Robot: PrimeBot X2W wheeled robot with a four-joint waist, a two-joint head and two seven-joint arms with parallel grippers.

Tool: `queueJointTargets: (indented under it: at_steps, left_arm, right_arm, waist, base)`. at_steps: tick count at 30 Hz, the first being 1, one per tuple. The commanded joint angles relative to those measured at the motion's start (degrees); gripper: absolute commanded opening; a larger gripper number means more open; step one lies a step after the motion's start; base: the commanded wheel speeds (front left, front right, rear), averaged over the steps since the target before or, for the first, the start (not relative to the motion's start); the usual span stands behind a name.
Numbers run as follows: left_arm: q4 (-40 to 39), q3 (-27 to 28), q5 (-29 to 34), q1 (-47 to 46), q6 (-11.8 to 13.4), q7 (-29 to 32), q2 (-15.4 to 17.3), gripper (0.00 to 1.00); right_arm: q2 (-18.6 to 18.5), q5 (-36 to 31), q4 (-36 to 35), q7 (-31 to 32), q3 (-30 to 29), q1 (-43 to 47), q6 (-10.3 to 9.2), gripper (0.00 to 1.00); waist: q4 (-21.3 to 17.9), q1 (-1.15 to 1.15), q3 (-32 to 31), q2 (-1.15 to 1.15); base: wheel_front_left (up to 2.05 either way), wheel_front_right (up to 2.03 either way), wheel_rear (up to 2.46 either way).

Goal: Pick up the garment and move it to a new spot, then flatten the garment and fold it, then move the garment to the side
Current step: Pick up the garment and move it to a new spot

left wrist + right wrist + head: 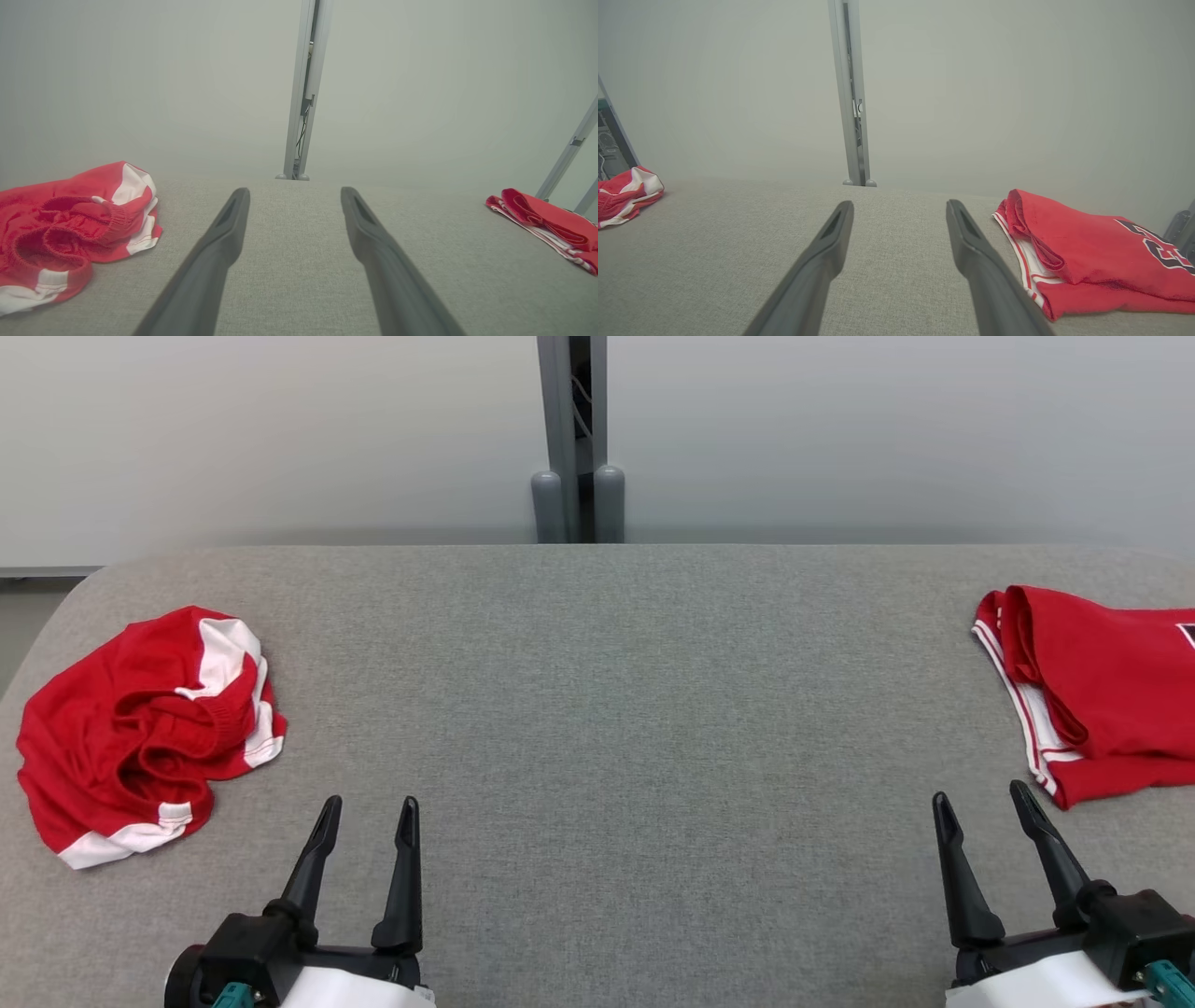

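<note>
Crumpled red-and-white fabric garment sits bunched at the far left of the grey cloth-covered bench; its overall shape is hard to make out. Left end effector spread, empty. Right end effector likewise. Folded red jersey at far right, cut off by the frame.

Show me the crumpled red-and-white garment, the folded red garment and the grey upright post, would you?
crumpled red-and-white garment (131,728): head view, its bunched red middle.
folded red garment (1116,686): head view, its flat top layer.
grey upright post (554,411): head view, its shaft.
</note>
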Motion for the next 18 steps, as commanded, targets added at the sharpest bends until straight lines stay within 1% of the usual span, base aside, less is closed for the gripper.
queueJointTargets:
  at_steps: [1, 5, 9, 14, 15, 18]
  left_arm:
    - [0.0, -0.1, -0.2, 0.2, 0.0, -0.2, 0.2, 1.0]
    - [-0.3, -0.4, -0.8, 0.2, 0.4, -0.2, 0.2, 1.0]
    - [-1.3, -0.9, -1.6, -0.2, 0.7, -0.2, 0.2, 1.0]
    - [-2.9, -1.2, -2.6, -0.2, 1.7, -0.1, 0.2, 1.0]
    - [-3.7, -1.3, -2.1, 0.4, 2.1, -0.1, 0.2, 1.0]
    - [-4.6, -1.3, -2.0, 0.7, 2.4, -0.1, 0.2, 1.0]
  right_arm:
    - [-0.2, 0.7, 0.3, -0.3, 0.1, 0.5, -0.01, 1.0]
    - [-0.2, 1.2, 0.2, -0.3, 0.9, 0.8, -0.01, 1.0]
    - [-0.2, 0.9, -0.1, -0.3, 1.7, 1.0, -0.01, 1.0]
    - [-0.2, 0.9, -0.5, -0.3, 2.9, 0.8, -0.01, 1.0]
    - [-0.2, 1.0, -0.5, -0.3, 3.3, 1.1, -0.01, 1.0]
    - [-0.2, 0.9, -0.9, -0.3, 3.8, 1.2, -0.01, 1.0]
  waist:
    - [1.2, 0.0, -0.3, 0.0]
    - [4.0, 0.0, -0.6, 0.0]
    - [7.8, 0.0, -0.6, 0.0]
    - [12.5, 0.0, -0.7, 0.0]
    - [15.2, 0.0, -0.9, 0.0]
    - [17.9, 0.0, -0.5, 0.0]
  base:
    - [0.0, 0.0, 0.0]
    - [0.0, 0.0, 0.0]
    - [0.0, 0.0, 0.0]
    - [0.0, 0.0, 0.0]
    - [0.0, 0.0, 0.0]
    - [0.0, 0.0, 0.0]
